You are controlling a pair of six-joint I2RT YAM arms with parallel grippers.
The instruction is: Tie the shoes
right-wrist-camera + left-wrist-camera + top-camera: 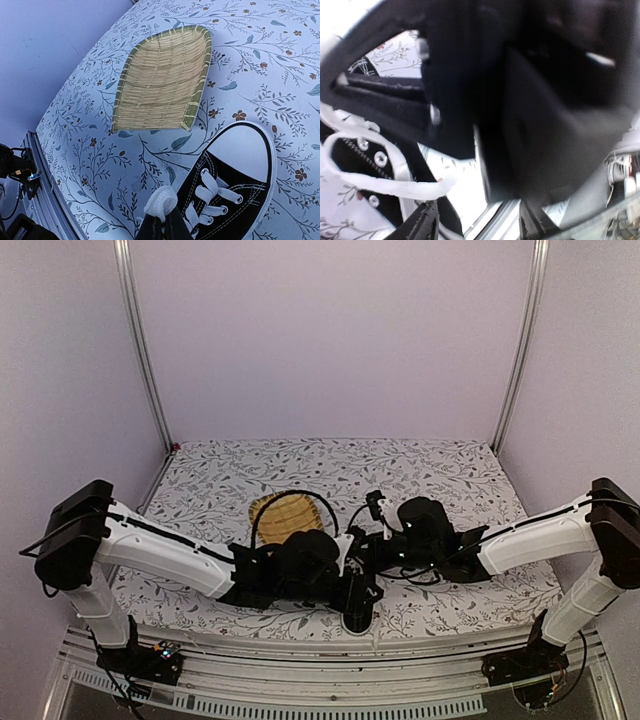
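Soft even light, left wrist view dark and motion-blurred, fisheye-curved edges

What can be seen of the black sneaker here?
The sneaker is black canvas with a white rubber toe cap and sole edge, metal eyelets and white laces. It sits upright on the floral tablecloth, apart from the woven mat. The right gripper pinches one lace end.
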